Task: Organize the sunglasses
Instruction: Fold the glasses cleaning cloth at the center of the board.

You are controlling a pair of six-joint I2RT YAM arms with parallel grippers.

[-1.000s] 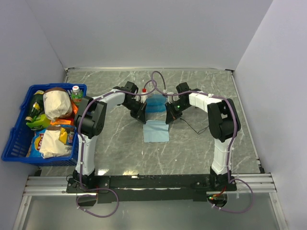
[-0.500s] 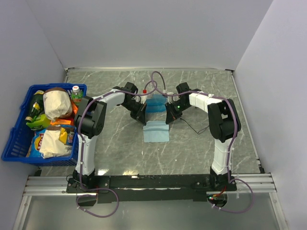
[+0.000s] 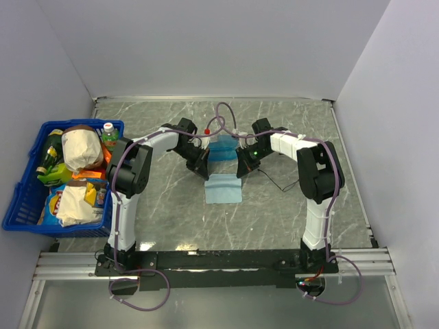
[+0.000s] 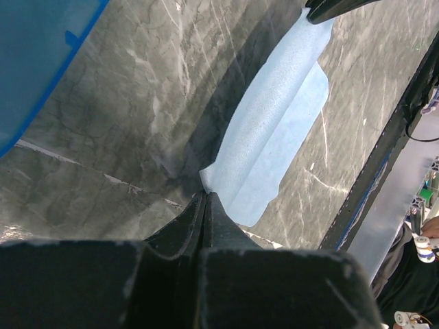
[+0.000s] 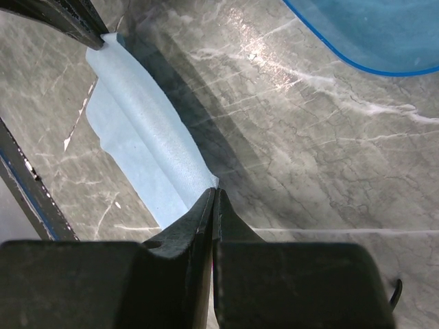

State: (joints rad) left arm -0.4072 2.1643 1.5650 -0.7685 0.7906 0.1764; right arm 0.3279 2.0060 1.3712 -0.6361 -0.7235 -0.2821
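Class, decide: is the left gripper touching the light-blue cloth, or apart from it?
Touching. The left wrist view shows the left gripper pinched shut on a corner of the light-blue cloth, with no gap.

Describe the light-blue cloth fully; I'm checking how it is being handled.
The cloth is light blue, thin and soft-looking, with a fine pebbled weave. The left gripper and the right gripper each pinch one far corner shut, lifting that edge so a rounded ridge runs between them. Its near part lies flat on the grey marbled table, just in front of the blue case.
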